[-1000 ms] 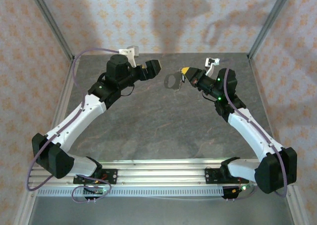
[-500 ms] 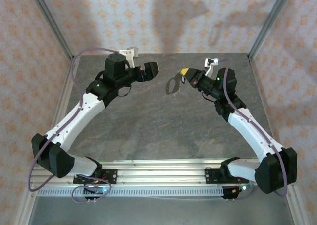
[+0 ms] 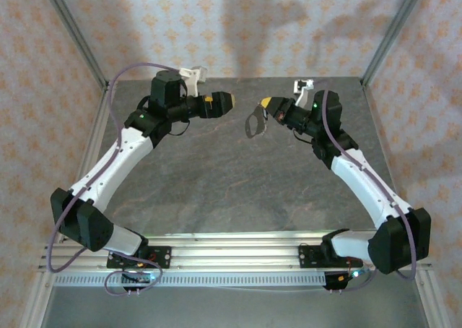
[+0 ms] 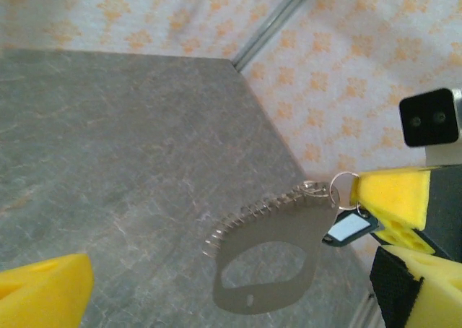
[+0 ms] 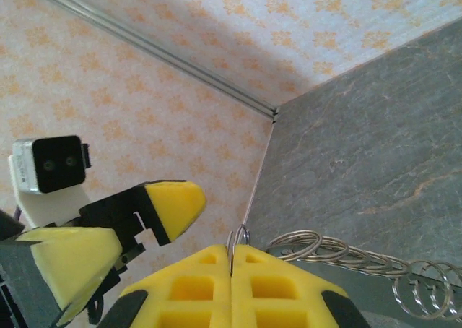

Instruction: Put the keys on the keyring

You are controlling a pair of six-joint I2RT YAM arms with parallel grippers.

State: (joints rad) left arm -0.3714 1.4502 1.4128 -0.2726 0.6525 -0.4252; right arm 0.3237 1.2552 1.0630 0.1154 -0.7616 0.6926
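A: Table [image 3: 216,191], arms?
B: Left gripper [image 3: 224,102] sits near the right gripper [image 3: 266,105], facing it, fingers spread wide.
A: Right gripper?
B: Pads pressed together, pinching the keyring [image 4: 281,225] by its small top ring. The loop hangs below that gripper. Key [image 4: 345,227] dangles just under its pads.

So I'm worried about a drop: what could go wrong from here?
1. The right end effector pinches the keyring only at its pad tips, so it may slip and fall.
2. The open left end effector is close; moving in, it might set the keyring swinging or bump the right end effector.
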